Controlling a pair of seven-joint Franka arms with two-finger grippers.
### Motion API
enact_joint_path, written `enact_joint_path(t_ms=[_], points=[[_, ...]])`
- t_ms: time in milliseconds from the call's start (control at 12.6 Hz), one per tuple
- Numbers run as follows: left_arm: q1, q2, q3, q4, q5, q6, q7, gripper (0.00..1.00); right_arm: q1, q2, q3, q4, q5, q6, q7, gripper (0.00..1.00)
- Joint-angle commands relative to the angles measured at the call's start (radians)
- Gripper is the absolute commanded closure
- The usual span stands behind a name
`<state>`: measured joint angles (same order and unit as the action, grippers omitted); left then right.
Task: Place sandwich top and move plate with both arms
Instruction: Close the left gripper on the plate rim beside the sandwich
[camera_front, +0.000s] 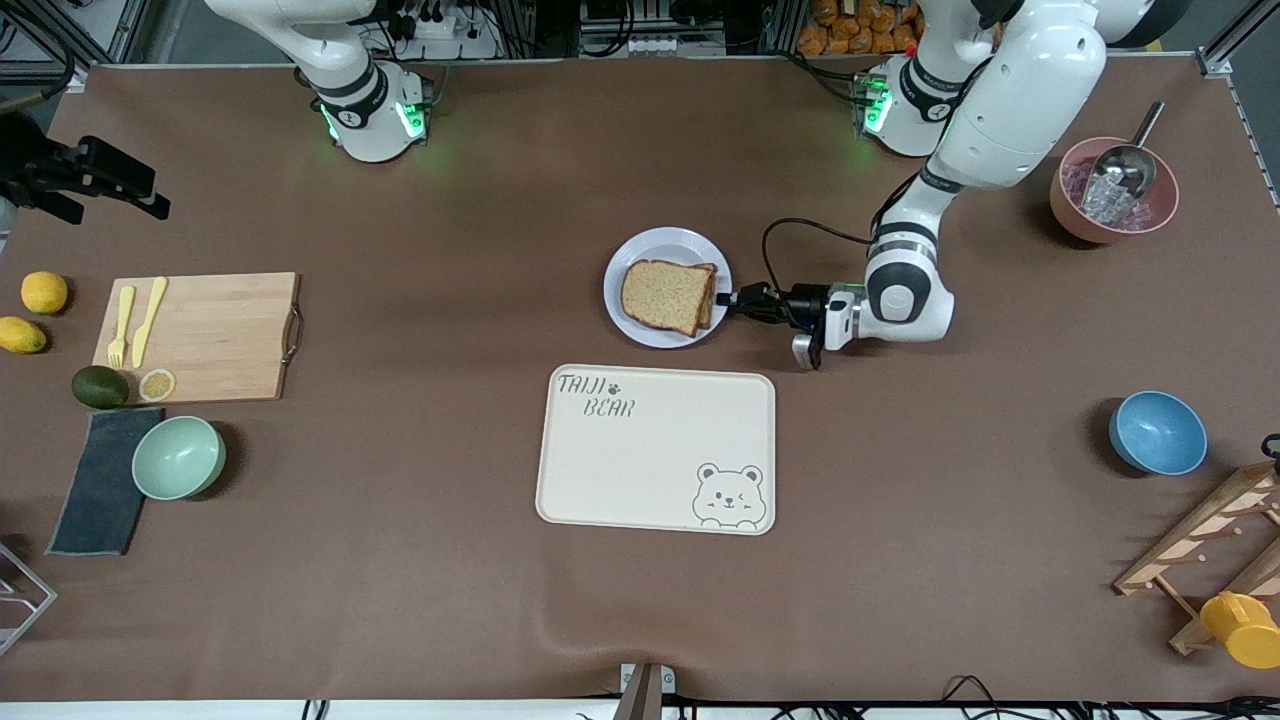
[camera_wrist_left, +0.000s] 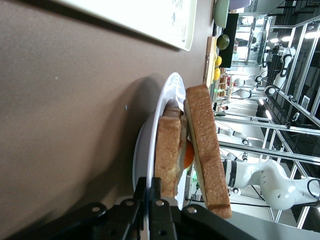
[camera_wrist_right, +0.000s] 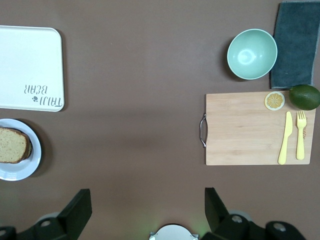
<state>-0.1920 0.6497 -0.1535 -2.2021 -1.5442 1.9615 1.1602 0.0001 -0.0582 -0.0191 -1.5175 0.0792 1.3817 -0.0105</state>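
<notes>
- now the sandwich top (camera_front: 666, 295) lies on the sandwich on the plate (camera_front: 640, 250), mid table.
- left tool (camera_front: 733, 299) is pinched shut on the plate's rim, just beside the bread.
- right tool (camera_wrist_right: 148, 212) hangs high with fingers apart, waiting over the table.

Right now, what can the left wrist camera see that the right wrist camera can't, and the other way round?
Only the left wrist view shows the sandwich from the side: the top slice leaning over an orange filling, and the left gripper shut on the plate's rim.

Only the right wrist view shows the knife and fork on the cutting board, the lemon slice, and the open right gripper above bare table.

Both show the plate, sandwich, tray, green bowl, cloth and avocado.
</notes>
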Motion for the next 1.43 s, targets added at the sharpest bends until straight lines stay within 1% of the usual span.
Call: enact_joint_path(t_ms=[0, 318, 795, 1352], points=[[0.006, 0.011, -0.003, 0.022, -0.028, -0.003, 0.042, 1.0, 0.003, -0.012, 0.001, 0.031, -0.004, -0.015, 0.009, 0.0], [0.019, -0.007, -0.004, 0.021, -0.028, -0.012, 0.07, 1.0, -0.003, -0.012, -0.007, 0.042, -0.007, -0.026, 0.009, 0.0], [0.042, -0.033, -0.004, 0.024, -0.028, -0.07, 0.069, 1.0, -0.003, -0.008, -0.005, 0.04, -0.009, -0.024, 0.009, 0.0], [0.052, -0.062, -0.021, 0.048, -0.056, -0.082, 0.052, 1.0, 0.0, -0.009, -0.004, 0.042, -0.01, -0.026, 0.009, 0.0]])
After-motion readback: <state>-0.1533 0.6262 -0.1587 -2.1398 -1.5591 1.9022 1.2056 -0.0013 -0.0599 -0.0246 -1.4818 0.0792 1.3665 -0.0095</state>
